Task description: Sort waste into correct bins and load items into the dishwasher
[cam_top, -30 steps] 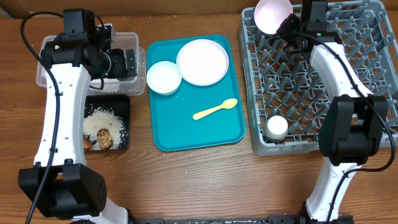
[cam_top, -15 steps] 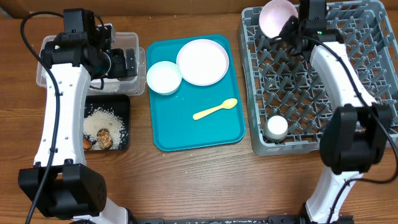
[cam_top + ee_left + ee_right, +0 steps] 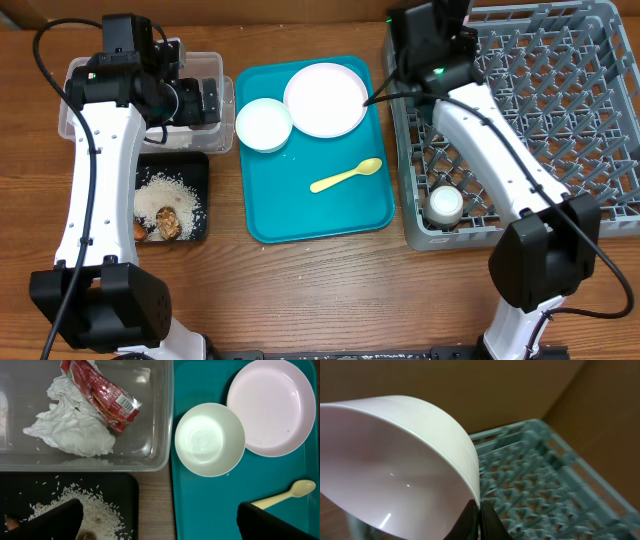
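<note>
The right gripper (image 3: 479, 510) is pinching shut on the thin rim of a white bowl (image 3: 395, 470), smooth and glossy, which is hanging steeply tilted on edge with its hollow facing sideways rather than up. Just below and beyond it the grey dish rack (image 3: 535, 475) is stretching away, a hard plastic lattice carrying rows of upright pegs (image 3: 540, 100). In the overhead view the hand is hovering at the rack's far left corner and hiding the bowl. So the rack is lying straight down from the hand. The coming move is probably depending on the rim's plane lining up with a gap between peg rows; whether it does cannot be told. A small white cup (image 3: 445, 205) is sitting in the rack's near left corner, well apart. Beside the rack, on the flat teal tray (image 3: 300, 215), a second bowl (image 3: 263, 124), a round plate (image 3: 326, 98) and a slantwise pale yellow spoon (image 3: 346, 176) are lying unloaded. Farthest off, the left gripper (image 3: 195, 100) is hanging wide open and empty over the clear tub (image 3: 150, 460), where the red wrapper (image 3: 100, 395) and crumpled paper (image 3: 75, 435) are lying.
</note>
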Available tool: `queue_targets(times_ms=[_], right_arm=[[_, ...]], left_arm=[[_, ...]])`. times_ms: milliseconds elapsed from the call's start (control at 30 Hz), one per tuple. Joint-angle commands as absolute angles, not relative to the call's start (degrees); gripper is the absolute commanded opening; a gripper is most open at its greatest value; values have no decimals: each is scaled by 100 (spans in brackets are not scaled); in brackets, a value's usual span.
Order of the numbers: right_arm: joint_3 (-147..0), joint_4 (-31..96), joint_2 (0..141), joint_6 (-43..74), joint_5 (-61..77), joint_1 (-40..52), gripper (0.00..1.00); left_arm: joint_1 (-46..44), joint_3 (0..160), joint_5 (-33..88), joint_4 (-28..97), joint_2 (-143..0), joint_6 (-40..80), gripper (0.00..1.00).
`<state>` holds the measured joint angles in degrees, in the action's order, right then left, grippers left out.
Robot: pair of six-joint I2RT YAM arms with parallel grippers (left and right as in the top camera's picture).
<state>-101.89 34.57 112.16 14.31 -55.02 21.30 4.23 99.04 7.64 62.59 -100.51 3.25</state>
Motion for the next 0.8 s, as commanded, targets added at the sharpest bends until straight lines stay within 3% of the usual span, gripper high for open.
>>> queue_targets(times_ms=[0, 767], right_arm=[[-10248, 3413, 11493, 1190, -7183, 2121, 4], [-10245, 2779, 12532, 843, -6855, 2115, 4]], left_arm=[[414, 10044, 725, 6257, -9985, 364, 100], [412, 10044, 725, 6257, -9985, 364, 100]])
